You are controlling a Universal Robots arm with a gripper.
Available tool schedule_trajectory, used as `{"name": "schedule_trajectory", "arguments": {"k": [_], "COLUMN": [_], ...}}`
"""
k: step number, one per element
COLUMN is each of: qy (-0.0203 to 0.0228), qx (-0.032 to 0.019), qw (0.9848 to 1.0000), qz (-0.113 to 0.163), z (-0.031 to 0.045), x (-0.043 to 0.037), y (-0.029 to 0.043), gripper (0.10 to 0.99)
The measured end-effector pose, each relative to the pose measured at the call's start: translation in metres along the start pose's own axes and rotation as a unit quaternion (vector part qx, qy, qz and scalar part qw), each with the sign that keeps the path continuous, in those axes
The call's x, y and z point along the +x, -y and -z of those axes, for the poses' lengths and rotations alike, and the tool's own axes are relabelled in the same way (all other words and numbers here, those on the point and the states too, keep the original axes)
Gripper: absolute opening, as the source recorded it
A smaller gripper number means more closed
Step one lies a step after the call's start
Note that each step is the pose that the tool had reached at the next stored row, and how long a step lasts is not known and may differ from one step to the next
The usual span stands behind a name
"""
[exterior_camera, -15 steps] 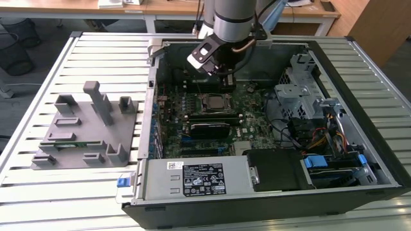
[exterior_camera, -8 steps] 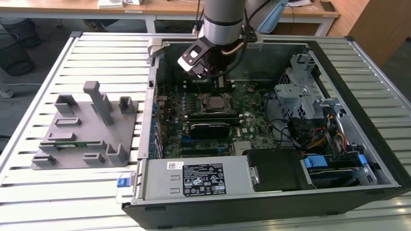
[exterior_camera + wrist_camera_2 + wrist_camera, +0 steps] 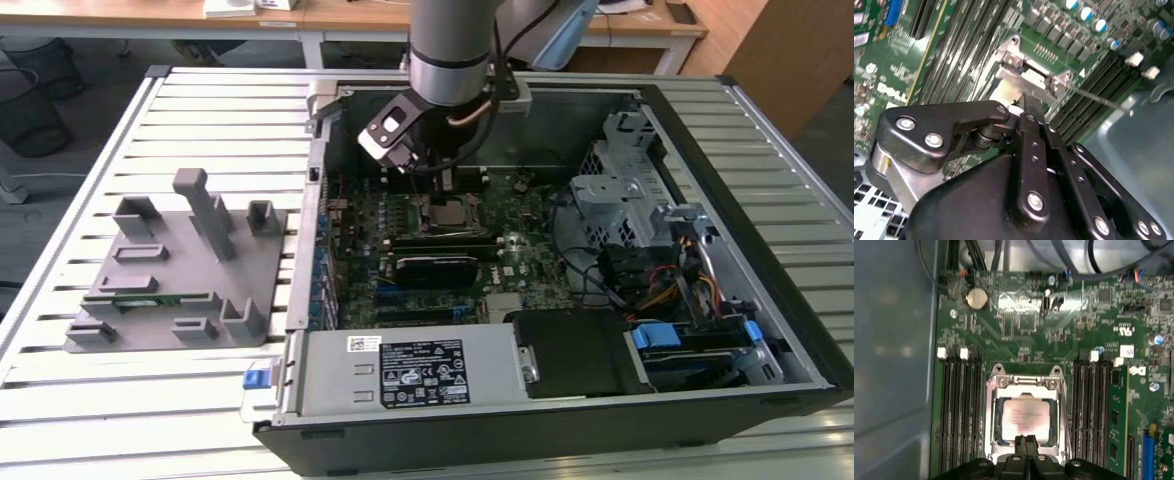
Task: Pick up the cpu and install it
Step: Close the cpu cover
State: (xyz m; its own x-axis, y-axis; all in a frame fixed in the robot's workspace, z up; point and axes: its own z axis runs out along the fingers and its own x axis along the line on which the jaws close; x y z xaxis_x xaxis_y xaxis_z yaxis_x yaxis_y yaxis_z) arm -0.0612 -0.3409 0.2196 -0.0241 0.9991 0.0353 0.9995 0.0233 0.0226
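Running this one from my chair, so I'll go across from the exterior view's left. A grey tray (image 3: 174,300) sits on the slatted desk (image 3: 120,405) with a thin green memory stick (image 3: 140,297) lying in it, well apart from the action. Next over is the open computer case (image 3: 534,445), and the arm reaches down into it over the green board (image 3: 358,225).

The claw (image 3: 438,188) hangs right above the socket frame (image 3: 451,212). Further to that view's right is the metal drive cage (image 3: 627,190), which isn't in play.

In the first wrist view the cpu (image 3: 1026,416) lies flat inside the socket frame (image 3: 1024,382), silver top up, with memory slots (image 3: 956,410) on either side. The claw (image 3: 1026,441) sits over the cpu's near edge with its jaws together and nothing clamped between them. The second wrist view shows the claw (image 3: 1026,102) just as closed. I can't tell whether the tip actually touches the chip or floats just above it.

My take is that the chip is already in its seat, so this step is about seating it. To do that well I'd:
- keep the claw dead vertical
- avoid any sideways drag, since socket pins bend easily
- use only a light touch if pressing
- check the chip's edges sit even with the frame all round, because one raised corner would probably mean it's misaligned
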Motion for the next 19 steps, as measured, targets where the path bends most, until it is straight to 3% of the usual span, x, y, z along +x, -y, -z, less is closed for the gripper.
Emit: {"name": "schedule_trajectory", "arguments": {"k": [5, 11, 19], "qy": [0.0009, 0.0016, 0.0020], "qx": [0.0000, 0.0000, 0.0003], "qw": [1.0000, 1.0000, 1.0000], "qz": [0.000, 0.000, 0.000], "z": [-0.0078, -0.0169, -0.0209], "x": [0.0003, 0.0008, 0.0005], "y": [0.0045, 0.0051, 0.0050], "gripper": [0.106, 0.106, 0.106]}}
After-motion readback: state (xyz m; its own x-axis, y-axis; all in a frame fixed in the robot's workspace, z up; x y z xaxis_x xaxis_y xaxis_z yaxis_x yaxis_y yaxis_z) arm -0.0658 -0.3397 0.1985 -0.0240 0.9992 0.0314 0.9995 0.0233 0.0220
